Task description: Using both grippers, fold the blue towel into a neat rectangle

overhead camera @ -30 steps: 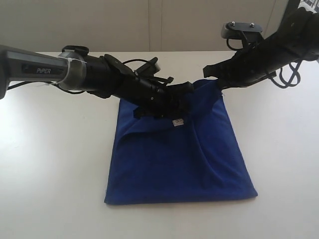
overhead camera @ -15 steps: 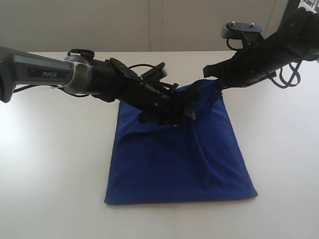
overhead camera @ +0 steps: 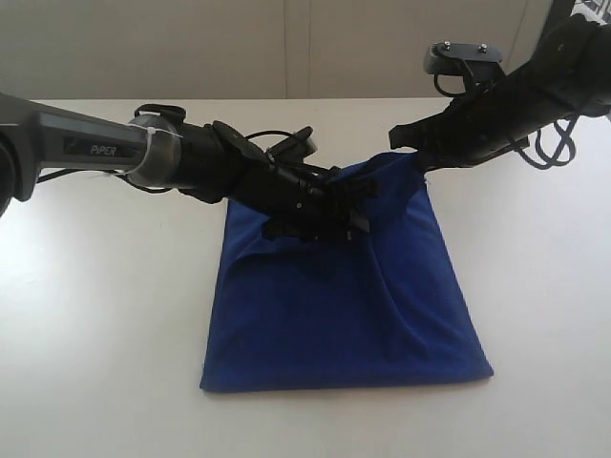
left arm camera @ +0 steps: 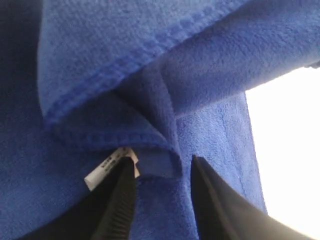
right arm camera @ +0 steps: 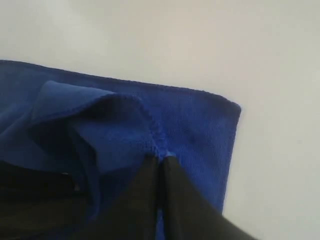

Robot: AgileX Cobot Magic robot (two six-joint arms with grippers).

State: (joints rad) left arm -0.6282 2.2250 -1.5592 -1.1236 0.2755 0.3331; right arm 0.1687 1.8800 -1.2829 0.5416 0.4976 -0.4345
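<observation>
The blue towel (overhead camera: 334, 315) lay flat on the white table (overhead camera: 95, 315), with its near edge straight and square to the camera. I judged its long axis ran away from me toward the arms, though foreshortening left that unsure. It looked soft, light and limp, so hemmed corners seemed the places to pinch. Farther back, the left gripper (left arm camera: 162, 167) stood with jaws apart, astride a folded corner beside the white label (left arm camera: 107, 167). Farthest, the right gripper (right arm camera: 160, 162) was clamped on a fold of the towel, holding it lifted.
</observation>
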